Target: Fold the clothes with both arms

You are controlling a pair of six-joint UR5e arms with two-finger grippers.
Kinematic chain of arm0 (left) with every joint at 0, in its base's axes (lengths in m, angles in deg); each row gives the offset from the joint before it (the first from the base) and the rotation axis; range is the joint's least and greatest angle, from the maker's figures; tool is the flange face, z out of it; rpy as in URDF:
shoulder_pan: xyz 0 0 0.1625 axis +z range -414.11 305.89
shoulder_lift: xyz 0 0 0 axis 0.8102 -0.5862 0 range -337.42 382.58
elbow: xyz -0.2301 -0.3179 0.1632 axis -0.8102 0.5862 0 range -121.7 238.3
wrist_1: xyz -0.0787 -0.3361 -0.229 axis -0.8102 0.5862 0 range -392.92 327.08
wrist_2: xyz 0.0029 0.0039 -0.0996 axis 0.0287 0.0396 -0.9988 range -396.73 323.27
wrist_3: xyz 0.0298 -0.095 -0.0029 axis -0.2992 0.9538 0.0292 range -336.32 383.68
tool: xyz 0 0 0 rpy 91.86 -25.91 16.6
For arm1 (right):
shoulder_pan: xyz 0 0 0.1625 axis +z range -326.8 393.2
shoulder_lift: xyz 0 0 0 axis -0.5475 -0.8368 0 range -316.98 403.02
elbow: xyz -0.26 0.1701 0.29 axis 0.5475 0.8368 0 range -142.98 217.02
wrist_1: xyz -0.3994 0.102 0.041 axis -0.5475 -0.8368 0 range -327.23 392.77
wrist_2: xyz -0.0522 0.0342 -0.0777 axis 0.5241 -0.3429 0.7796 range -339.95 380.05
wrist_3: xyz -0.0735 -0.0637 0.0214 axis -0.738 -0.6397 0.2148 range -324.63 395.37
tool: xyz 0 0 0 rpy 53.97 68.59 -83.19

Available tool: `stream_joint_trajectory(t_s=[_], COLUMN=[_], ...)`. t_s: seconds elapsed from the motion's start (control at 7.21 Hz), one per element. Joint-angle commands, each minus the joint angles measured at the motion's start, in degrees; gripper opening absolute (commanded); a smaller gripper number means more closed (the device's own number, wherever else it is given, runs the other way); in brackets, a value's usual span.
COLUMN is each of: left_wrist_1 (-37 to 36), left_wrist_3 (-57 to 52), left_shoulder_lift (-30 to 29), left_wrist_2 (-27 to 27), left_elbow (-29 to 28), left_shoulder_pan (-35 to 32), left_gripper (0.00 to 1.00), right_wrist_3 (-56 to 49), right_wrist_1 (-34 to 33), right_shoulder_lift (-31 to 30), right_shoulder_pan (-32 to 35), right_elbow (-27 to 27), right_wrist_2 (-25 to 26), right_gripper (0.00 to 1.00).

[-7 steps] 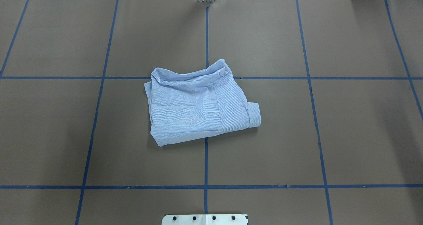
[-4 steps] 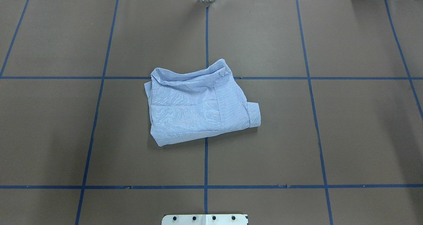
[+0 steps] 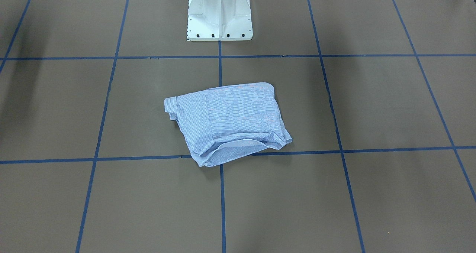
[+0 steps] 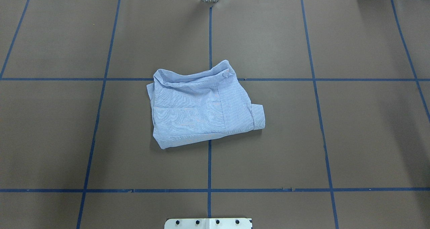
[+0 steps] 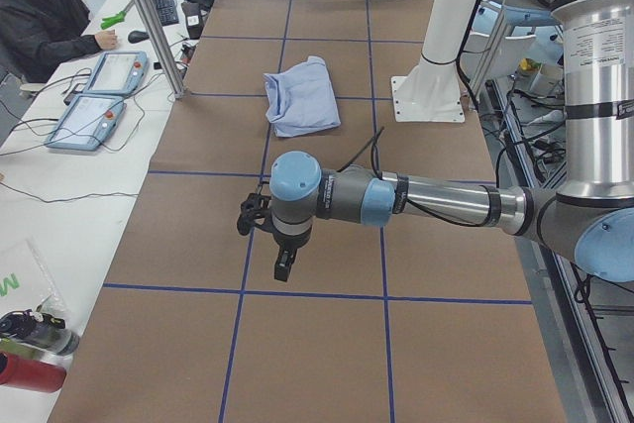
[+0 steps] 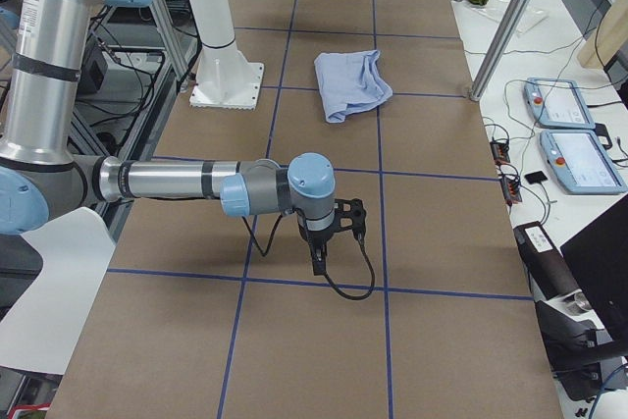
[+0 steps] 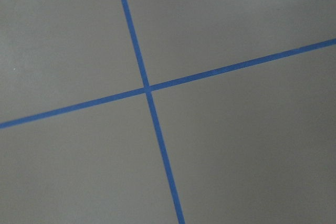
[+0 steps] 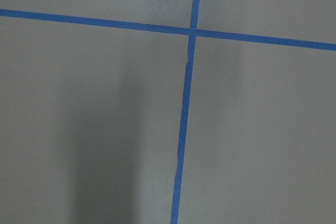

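Brown paper tabletop (image 4: 268, 138) gridded in blue tape holds the folded light-blue striped shirt (image 4: 201, 111) at centre, unmoved since a second ago, with the white pedestal base (image 3: 219, 19) near it. I cannot tell whether my black left gripper (image 5: 282, 266) or right gripper (image 6: 319, 260), both well apart from it, is clenched.

I see a brown table (image 4: 369, 138) marked into squares by blue tape lines (image 4: 151, 190). The folded striped shirt (image 4: 195, 111) lies near its middle, over a tape crossing. The white pedestal base (image 3: 219, 19) stands at the robot's edge.
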Motion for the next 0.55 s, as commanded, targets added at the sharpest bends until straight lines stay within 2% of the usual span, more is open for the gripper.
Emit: stream_joint_trajectory(t_s=[0.0, 0.42], left_wrist_1=[-2.9, -0.6], left_wrist_3=[-0.2, -0.1], left_shoulder_lift=[1.4, 1.5], left_wrist_2=[-0.2, -0.7], left_elbow=[-1.0, -0.2], left_shoulder_pan=[-0.3, -0.2], left_gripper=[1.0, 1.0], right_wrist_3=[-0.1, 0.0], right_wrist_1=[0.0, 0.0], right_shoulder_lift=[0.4, 0.4], right_shoulder_pan=[-0.1, -0.1], right_elbow=[0.2, 0.2], right_wrist_2=[-0.1, 0.0], right_gripper=[1.0, 1.0])
